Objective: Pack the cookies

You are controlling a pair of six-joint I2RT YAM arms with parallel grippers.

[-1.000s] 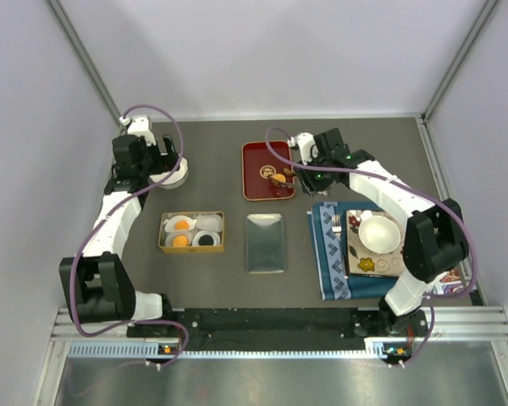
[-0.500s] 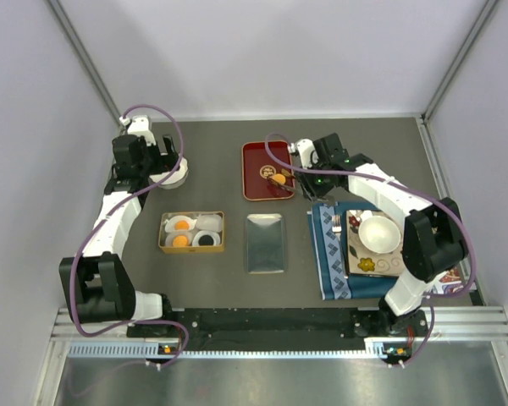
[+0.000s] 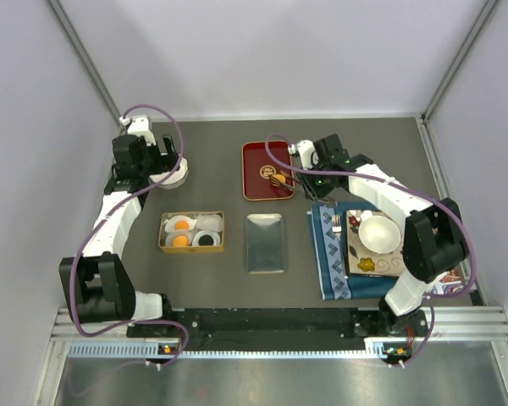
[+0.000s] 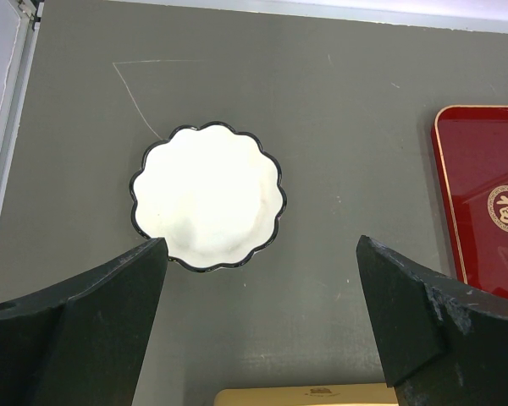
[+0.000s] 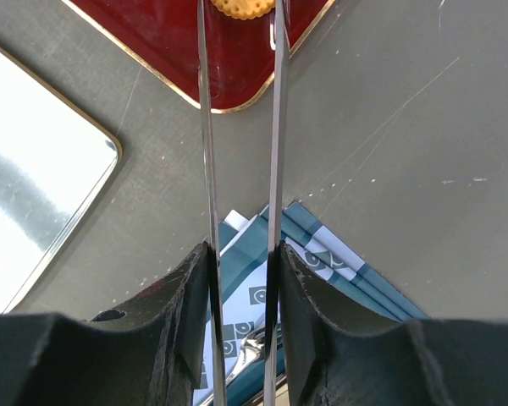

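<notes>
right claw is clenching a pair of thin metal tongs, and their tips are sitting either side of the one orange cookie outside the box. it's lying on the red tray toward the far edge of the worktop, about midway along. the other cookies, two orange and one black, are lying in paper cups in the gold box, left of centre.

i'm reading this as the pinch. i'm wanting both blades level across the cookie's widest part, squeezing just enough to hold, then lifting straight up. the tray's raised rim is the edge to clear. the run to the box is crossing bare worktop beside the silver tray.

left claw is hanging released over the white fluted dish by the far left corner, well apart from that path.
</notes>
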